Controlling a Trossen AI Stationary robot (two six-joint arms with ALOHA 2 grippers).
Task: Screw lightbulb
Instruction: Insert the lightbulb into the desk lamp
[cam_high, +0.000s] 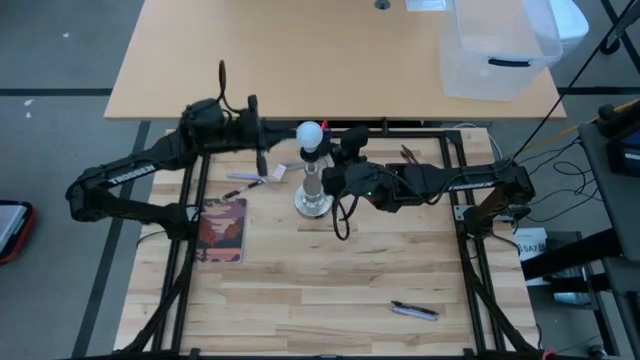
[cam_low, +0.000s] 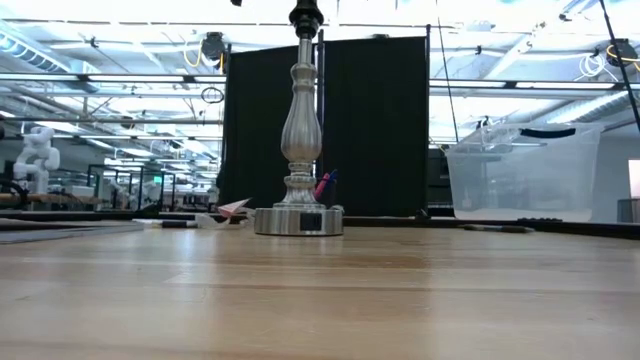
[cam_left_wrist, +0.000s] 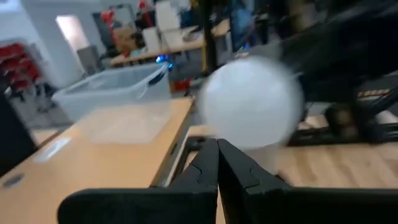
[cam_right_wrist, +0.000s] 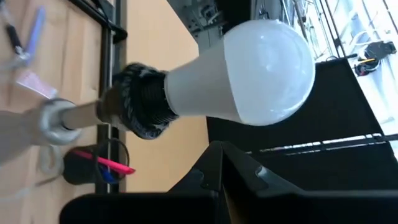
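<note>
left gripper (cam_high: 262, 140): raised just left of the bulb, jaws pressed together on nothing.
lightbulb (cam_high: 311, 133): seated in the black collar atop the socket stand (cam_high: 312, 192), mid surface; globe up, base down into the collar, long axis upright along the post.
right gripper (cam_high: 336, 148): close on the bulb's right, jaws clenched, empty; apart from the glass as far as the wrist view shows.
step: judged late; bulb looks threaded in, neither gripper holds it.
next move: if not snug, part the jaws, take the globe, turn about the upright axis.
</note>
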